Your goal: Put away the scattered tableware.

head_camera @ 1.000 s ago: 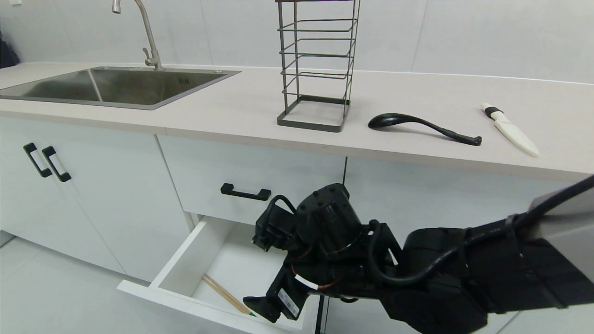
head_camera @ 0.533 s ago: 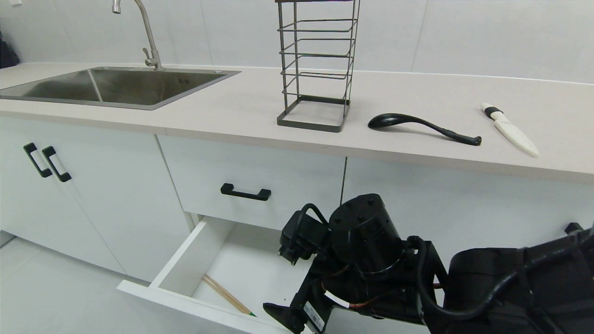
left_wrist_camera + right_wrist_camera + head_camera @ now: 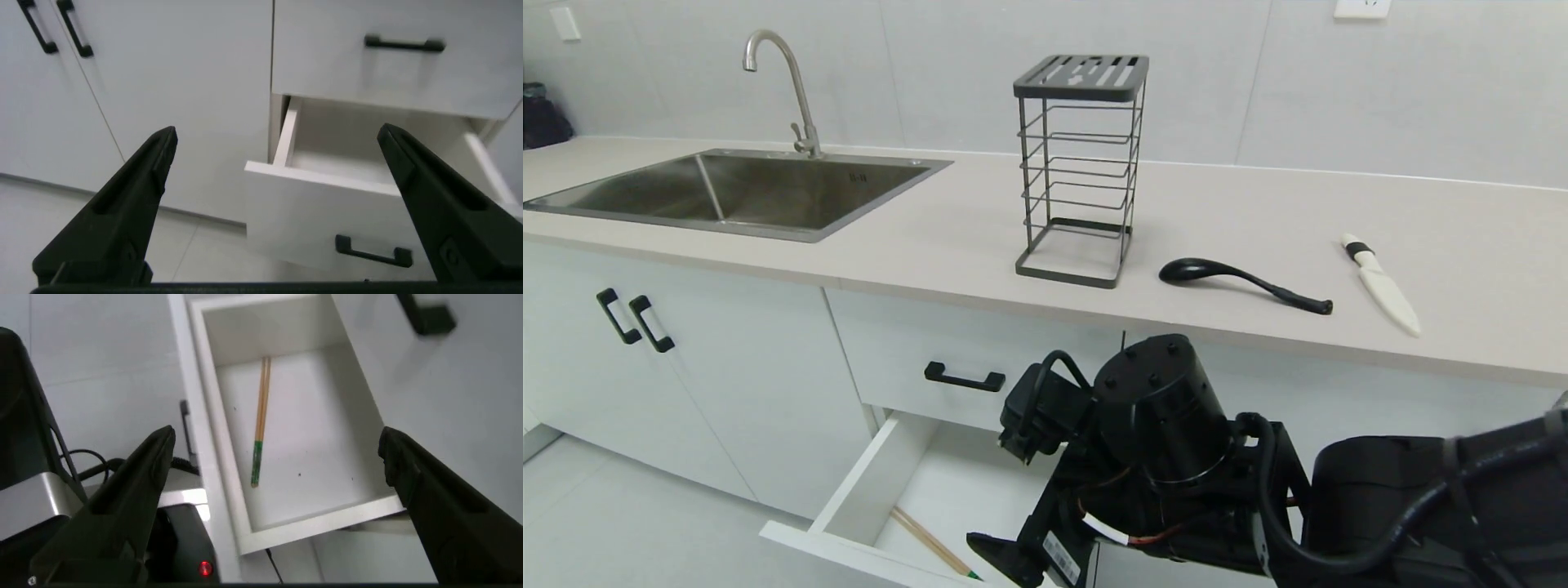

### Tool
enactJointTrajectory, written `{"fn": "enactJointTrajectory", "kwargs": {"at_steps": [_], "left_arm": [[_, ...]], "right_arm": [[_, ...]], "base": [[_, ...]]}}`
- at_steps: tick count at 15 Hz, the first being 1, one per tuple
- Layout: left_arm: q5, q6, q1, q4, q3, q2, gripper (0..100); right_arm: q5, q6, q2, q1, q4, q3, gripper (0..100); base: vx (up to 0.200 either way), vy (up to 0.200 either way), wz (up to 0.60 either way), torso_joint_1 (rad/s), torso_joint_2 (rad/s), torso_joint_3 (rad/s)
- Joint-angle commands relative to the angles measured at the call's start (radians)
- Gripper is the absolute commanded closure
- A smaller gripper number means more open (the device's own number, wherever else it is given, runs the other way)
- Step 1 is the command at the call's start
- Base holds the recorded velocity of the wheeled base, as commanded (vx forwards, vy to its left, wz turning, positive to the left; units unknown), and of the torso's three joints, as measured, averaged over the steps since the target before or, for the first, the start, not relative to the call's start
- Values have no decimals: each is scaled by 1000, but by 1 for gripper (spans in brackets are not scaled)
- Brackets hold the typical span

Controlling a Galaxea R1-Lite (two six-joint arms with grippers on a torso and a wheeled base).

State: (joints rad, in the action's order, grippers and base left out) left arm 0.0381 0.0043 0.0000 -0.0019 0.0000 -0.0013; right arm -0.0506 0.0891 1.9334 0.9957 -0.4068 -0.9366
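Observation:
On the counter lie a black ladle and a white knife, to the right of a dark wire rack. Below the counter a white drawer stands pulled out, holding a pair of wooden chopsticks. My right gripper hangs over the drawer's front right part. Seen from its wrist, the right gripper is open and empty above the drawer and the chopsticks. My left gripper is open and empty, low down, facing the drawer's front from a distance.
A steel sink with a tall faucet takes up the counter's left end. A closed drawer with a black handle sits above the open one. Cabinet doors with black handles are on the left.
My right arm moved to the right, away from the drawer's middle, then stayed put. The head camera moved up, so the whole counter sits lower in the picture now.

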Motion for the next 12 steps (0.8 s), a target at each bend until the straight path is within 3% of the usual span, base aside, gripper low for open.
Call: {"fn": "enactJointTrajectory", "kwargs": {"at_steps": [1, 12], "left_arm": [[0, 0, 0, 0, 0, 1, 0], [0, 0, 0, 0, 0, 1, 0]], "right_arm": [[0, 0, 7, 0, 0, -1, 0], [-6, -2, 81, -9, 0, -53, 0]], "base": [[0, 0, 0, 173, -520, -266], [0, 0, 0, 240, -486, -272]]}}
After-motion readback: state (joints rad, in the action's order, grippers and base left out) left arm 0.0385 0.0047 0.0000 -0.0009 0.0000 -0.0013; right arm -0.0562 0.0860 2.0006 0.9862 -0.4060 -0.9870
